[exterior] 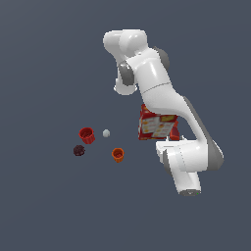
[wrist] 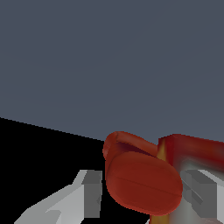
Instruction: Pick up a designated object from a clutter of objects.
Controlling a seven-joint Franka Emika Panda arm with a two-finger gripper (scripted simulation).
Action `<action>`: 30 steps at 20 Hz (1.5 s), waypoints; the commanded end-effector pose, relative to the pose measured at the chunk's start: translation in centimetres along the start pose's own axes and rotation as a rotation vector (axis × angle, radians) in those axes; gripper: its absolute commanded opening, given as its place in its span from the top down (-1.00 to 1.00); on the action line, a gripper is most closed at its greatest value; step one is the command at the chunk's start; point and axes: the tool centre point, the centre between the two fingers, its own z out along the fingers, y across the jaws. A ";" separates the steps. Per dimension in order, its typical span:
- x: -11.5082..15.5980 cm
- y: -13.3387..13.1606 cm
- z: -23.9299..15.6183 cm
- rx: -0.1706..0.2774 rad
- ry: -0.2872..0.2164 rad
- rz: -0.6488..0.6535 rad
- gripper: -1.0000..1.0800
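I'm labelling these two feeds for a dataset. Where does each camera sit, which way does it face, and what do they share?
Exterior view: off the arm, raised, looking down at the Panda arm, red cup, white ball, orange cup, dark lump.
Wrist view: on the wrist, looking along the tool at the red bottle; both fingers show.
Shared: the red printed box, beside the bottle in the wrist view.

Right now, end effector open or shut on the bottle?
Open. The wrist view shows the bottle between the fingers, with a dark gap on one side; the other side is blurred against the box. Contact: cannot tell.
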 end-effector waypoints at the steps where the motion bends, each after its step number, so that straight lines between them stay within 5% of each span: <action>1: -0.3 0.1 -0.3 -0.004 0.007 -0.003 1.00; 12: -4.3 1.3 -4.0 -0.070 0.108 -0.066 1.00; 30: -18.9 5.6 -13.5 -0.285 0.432 -0.267 1.00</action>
